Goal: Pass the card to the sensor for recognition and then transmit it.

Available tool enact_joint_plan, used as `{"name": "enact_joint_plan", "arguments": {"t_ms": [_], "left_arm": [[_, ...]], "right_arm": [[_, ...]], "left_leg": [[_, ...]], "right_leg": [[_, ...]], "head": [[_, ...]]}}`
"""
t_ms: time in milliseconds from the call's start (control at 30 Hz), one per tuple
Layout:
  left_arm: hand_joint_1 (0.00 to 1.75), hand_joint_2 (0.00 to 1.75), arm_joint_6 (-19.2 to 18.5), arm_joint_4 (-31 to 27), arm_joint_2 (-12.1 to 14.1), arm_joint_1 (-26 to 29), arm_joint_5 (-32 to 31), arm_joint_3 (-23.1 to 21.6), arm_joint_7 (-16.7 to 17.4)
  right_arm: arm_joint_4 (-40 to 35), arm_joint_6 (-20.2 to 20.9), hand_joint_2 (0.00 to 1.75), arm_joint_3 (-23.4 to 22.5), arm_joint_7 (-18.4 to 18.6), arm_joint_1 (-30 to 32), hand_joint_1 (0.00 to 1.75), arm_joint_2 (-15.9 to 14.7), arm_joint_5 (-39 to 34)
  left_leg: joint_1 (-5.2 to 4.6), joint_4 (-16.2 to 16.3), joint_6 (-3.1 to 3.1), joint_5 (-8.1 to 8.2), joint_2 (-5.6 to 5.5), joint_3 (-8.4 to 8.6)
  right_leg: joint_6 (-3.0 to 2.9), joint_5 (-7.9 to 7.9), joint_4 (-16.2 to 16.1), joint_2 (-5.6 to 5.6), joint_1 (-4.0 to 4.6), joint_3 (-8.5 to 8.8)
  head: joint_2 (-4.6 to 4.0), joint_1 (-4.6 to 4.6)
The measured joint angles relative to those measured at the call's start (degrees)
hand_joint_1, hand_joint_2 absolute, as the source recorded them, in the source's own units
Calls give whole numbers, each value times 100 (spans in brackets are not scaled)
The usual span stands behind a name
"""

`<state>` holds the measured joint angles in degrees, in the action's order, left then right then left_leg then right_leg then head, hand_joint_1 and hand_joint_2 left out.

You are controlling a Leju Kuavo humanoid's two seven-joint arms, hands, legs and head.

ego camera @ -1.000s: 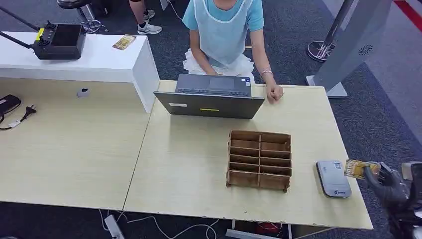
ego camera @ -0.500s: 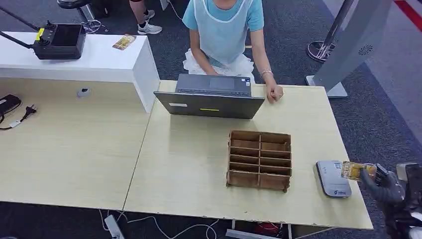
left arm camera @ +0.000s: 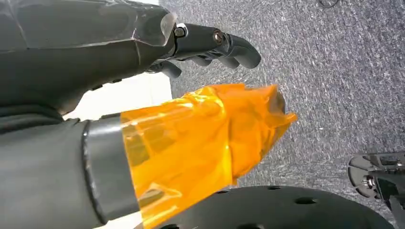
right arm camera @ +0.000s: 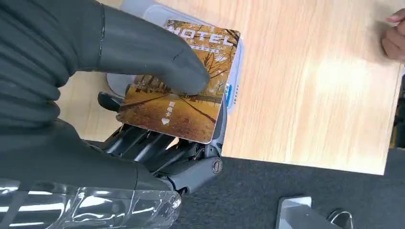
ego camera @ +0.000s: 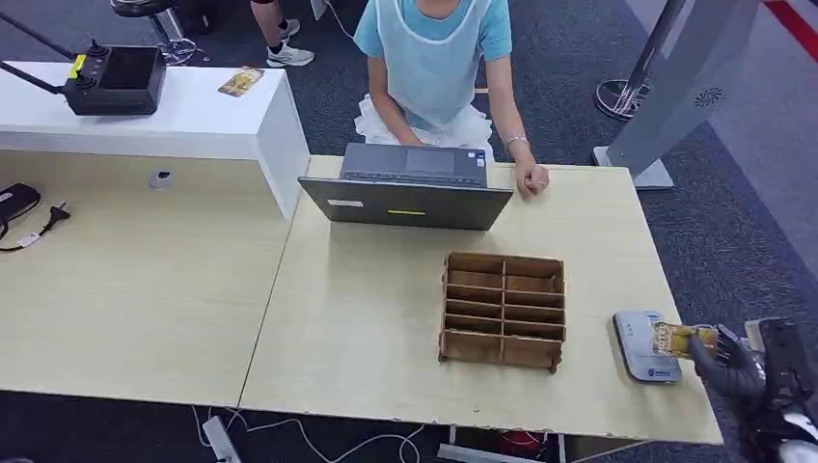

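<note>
My right hand (ego camera: 741, 368) holds a brown-and-yellow hotel card (ego camera: 683, 339) at the table's right edge. In the right wrist view the thumb (right arm camera: 157, 62) presses the card (right arm camera: 191, 109) against the fingers beneath it. The card hovers over the right end of the grey sensor pad (ego camera: 641, 347), which lies flat on the light wood table (ego camera: 386, 328); part of the sensor (right arm camera: 138, 7) shows behind the card. I cannot tell whether card and sensor touch. My left hand (left arm camera: 119, 62) hangs over grey carpet, fingers (left arm camera: 224, 43) loosely extended and holding nothing, orange tape around its thumb (left arm camera: 200, 143).
A wooden slotted organizer (ego camera: 503, 311) stands left of the sensor. Behind it an open laptop (ego camera: 410, 188) faces a seated person (ego camera: 434, 58), whose hand (ego camera: 531, 179) rests on the table. A white counter (ego camera: 193, 121) at the back left bears a black device (ego camera: 116, 79) and another card (ego camera: 241, 81).
My right hand has drawn the card slightly left and lower, so it now overlaps the sensor's right end more. Nothing else has moved.
</note>
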<state>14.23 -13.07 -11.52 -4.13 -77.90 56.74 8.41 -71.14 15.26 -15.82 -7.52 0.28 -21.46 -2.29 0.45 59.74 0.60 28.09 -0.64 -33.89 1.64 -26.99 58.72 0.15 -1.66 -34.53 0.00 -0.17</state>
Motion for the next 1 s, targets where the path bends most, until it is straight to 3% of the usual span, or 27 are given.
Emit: {"name": "enact_joint_plan", "arguments": {"t_ms": [533, 800, 1000], "left_arm": [[0, 0, 15, -2, 2, 0, -31, 0, 7], [0, 0, 22, 0, 2, -1, -33, 2, 17], [0, 0, 20, -2, 4, -1, -31, 2, 61]], "right_arm": [[120, -74, 175, 140, 9, -64, 175, 31, 291], [391, -400, 175, 216, 24, -192, 175, 31, 708], [522, -881, 175, 291, 127, -279, 175, 31, 1408]], "left_leg": [[0, 0, 0, 0, 0, 0], [0, 0, 0, 0, 0, 0], [0, -1, 0, 0, 0, 0]], "right_leg": [[0, 0, 0, 0, 0, 0], [0, 0, 0, 0, 0, 0], [0, 0, 0, 0, 0, 1]], "head": [[0, 2], [0, 2], [0, 2]]}}
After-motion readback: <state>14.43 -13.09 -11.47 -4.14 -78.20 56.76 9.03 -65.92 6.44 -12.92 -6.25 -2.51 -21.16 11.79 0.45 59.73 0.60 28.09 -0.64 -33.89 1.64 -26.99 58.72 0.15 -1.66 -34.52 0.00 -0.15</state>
